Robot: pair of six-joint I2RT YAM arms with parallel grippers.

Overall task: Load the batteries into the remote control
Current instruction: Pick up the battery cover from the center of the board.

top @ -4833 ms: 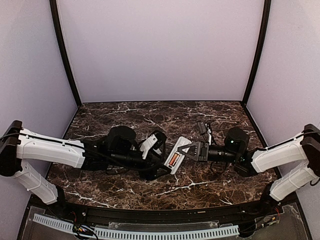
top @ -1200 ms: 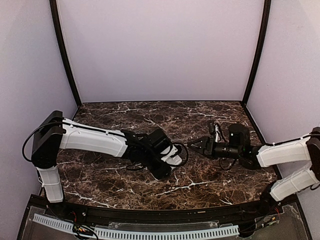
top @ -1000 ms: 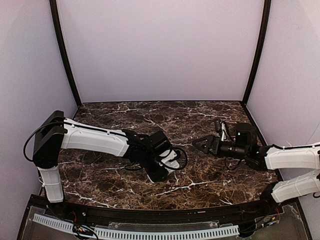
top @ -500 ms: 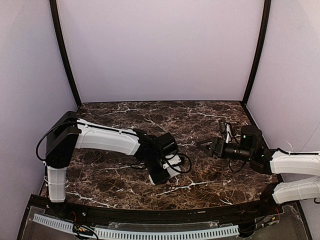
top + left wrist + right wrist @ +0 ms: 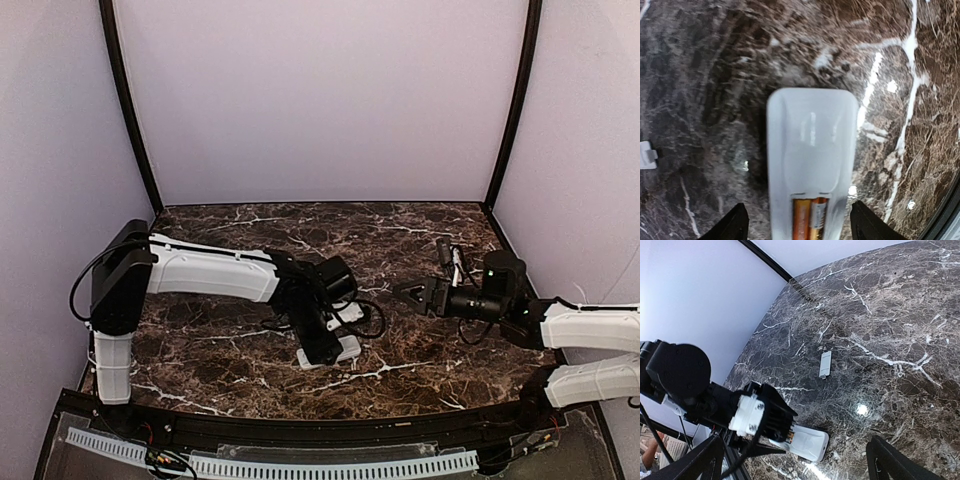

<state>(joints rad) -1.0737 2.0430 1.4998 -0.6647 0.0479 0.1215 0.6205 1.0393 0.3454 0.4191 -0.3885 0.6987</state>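
Arms: two, one reaching in from each side of the dark veined marble table (image 5: 250,225).
Remote control (image 5: 812,145): one, white, lying flat on the table near the front middle, plain back facing up, battery bay uncovered at the end nearest the left wrist camera.
Batteries (image 5: 810,220): two, orange-copper, seated side by side and lengthwise in the bay; only their upper ends inside the left wrist view.
Left gripper (image 5: 800,216): pointing down over the remote control, jaws parted wider than the handset; fingers (image 5: 735,226) straddling its battery end, a clear strip of marble on one side, the other side close enough that contact cannot be told.
Right gripper (image 5: 408,293): spread wide, holding nothing, hovering above the table right of centre, well apart from the remote control and aimed toward it.
Small white flat piece (image 5: 825,364): one, slim and rectangular, lying alone on the marble beyond the remote control, apart from both grippers; only its corner caught at the left edge of the left wrist view.
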